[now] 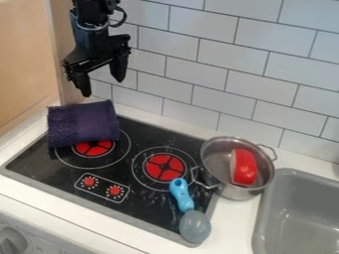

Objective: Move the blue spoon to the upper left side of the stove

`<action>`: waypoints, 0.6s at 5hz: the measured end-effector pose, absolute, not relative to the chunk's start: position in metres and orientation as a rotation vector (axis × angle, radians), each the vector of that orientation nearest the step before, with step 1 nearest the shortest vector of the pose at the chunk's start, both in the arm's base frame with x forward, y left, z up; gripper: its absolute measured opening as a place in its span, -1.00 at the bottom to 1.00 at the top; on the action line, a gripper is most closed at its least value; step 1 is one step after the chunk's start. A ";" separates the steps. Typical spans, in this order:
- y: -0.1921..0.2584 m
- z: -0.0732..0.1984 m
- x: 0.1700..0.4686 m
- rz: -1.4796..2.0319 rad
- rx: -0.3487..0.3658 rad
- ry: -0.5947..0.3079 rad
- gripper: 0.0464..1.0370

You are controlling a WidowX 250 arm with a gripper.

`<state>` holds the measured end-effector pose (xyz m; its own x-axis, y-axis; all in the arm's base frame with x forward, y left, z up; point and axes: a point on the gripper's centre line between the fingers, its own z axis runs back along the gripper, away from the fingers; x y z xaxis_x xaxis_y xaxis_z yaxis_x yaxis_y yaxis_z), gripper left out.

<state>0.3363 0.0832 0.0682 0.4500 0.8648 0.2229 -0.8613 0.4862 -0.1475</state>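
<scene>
The stove is crossed by the spoon at its 4 o'clock side. Above the cloth, at the stove's 11 o'clock, the gripper is held with its fingers spread wide; nothing is gripped. The spoon is judged light and stiff, hardly fragile, though its smooth surface may be found slippery. The grey bowl, likely the heavier end, is best avoided, as the spoon could be rolled by its roundness. The blue handle, pointed between 11 and 12 o'clock, should be pinched across its middle, clear of the nearby pot.
</scene>
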 end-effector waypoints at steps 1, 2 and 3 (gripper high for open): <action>0.081 0.051 0.323 1.070 0.009 -0.222 0.92; 0.070 0.049 0.315 1.023 0.037 -0.216 0.92; 0.047 0.058 0.308 0.961 0.020 -0.235 0.92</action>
<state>0.3081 0.0474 0.0577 0.5495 0.8094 0.2070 -0.8137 0.5747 -0.0872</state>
